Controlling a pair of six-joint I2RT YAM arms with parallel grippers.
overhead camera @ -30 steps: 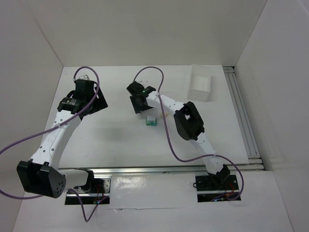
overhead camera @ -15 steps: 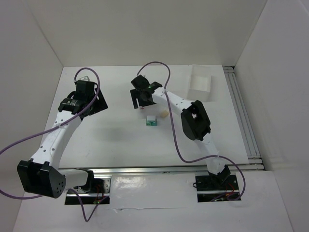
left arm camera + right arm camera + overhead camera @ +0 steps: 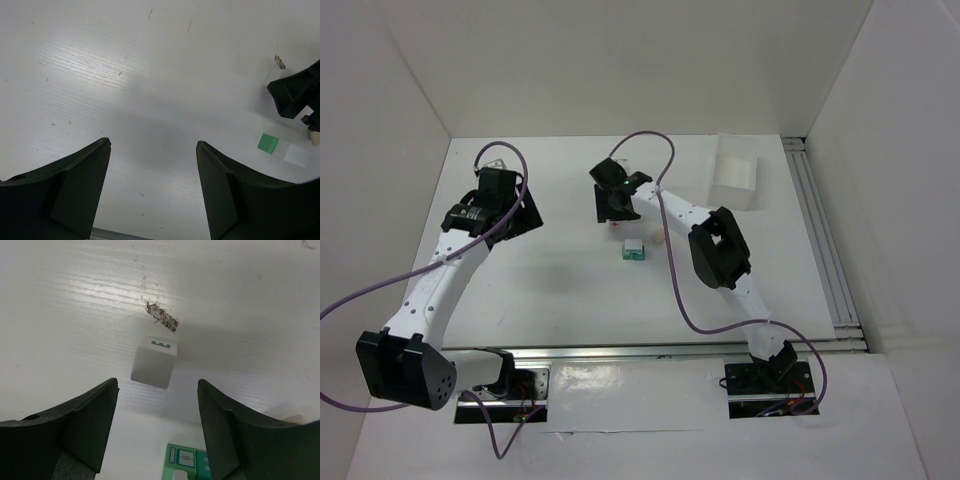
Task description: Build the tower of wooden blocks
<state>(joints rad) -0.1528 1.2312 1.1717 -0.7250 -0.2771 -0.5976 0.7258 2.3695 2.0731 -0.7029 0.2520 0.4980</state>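
Observation:
A small teal block with a white top (image 3: pixel 634 250) lies on the white table; its teal edge shows at the bottom of the right wrist view (image 3: pixel 187 462) and it sits far right in the left wrist view (image 3: pixel 280 148). A white cube with teal marks (image 3: pixel 153 362) lies just beyond my right gripper (image 3: pixel 157 385), which is open and empty above it (image 3: pixel 617 212). A pale tan piece (image 3: pixel 661 236) lies beside the right arm, right of the teal block. My left gripper (image 3: pixel 152 145) is open and empty at the left (image 3: pixel 515 212).
A clear plastic tray (image 3: pixel 735 183) stands at the back right. A dark speckled smear (image 3: pixel 162 317) marks the table beyond the white cube. White walls close in the table on three sides; a metal rail (image 3: pixel 820 250) runs along the right.
My right gripper has turned and shifted slightly toward the back, away from the teal block, and the tan piece is still in sight beside the arm. The left arm has not moved.

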